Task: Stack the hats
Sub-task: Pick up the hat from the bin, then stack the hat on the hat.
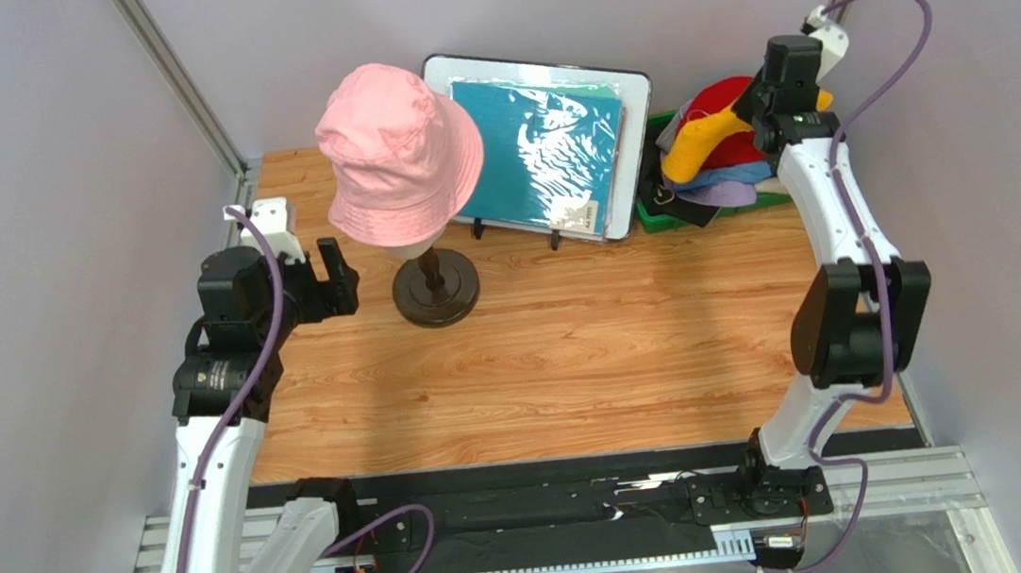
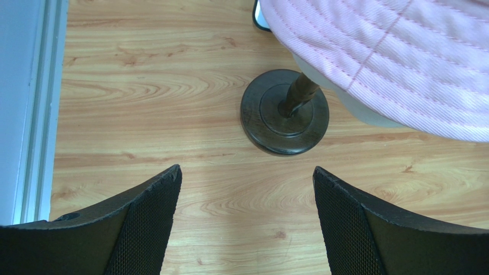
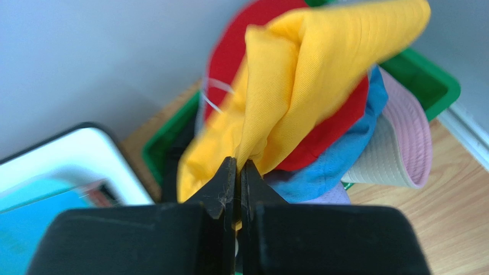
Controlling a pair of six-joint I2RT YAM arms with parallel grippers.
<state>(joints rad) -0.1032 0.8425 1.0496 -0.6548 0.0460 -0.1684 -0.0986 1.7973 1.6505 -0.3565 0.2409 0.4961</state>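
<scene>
Right gripper (image 3: 237, 167) pinched tight on a fold of yellow hat (image 3: 321, 69), cloth running ahead over red hat (image 3: 229, 51) and blue hat (image 3: 321, 166) in bin (image 3: 427, 80); pink hat (image 1: 395, 149) on head (image 2: 359, 112) well left, nearer wide-spread left gripper (image 2: 247, 170).

Hat count: six, two of them pink. One pink hat (image 1: 398, 149) sits ahead of the left claw (image 2: 247, 223). Five bunch at the right claw (image 3: 237, 166): one yellow hat (image 3: 298, 86), one red hat (image 3: 241, 40), one blue hat, one lavender hat and one pink hat. Dark cloth beneath them cannot be counted. One mannequin stand (image 2: 285, 112), one green tray (image 3: 427, 83), one framed teal sheet (image 1: 537, 142), two claws.
</scene>
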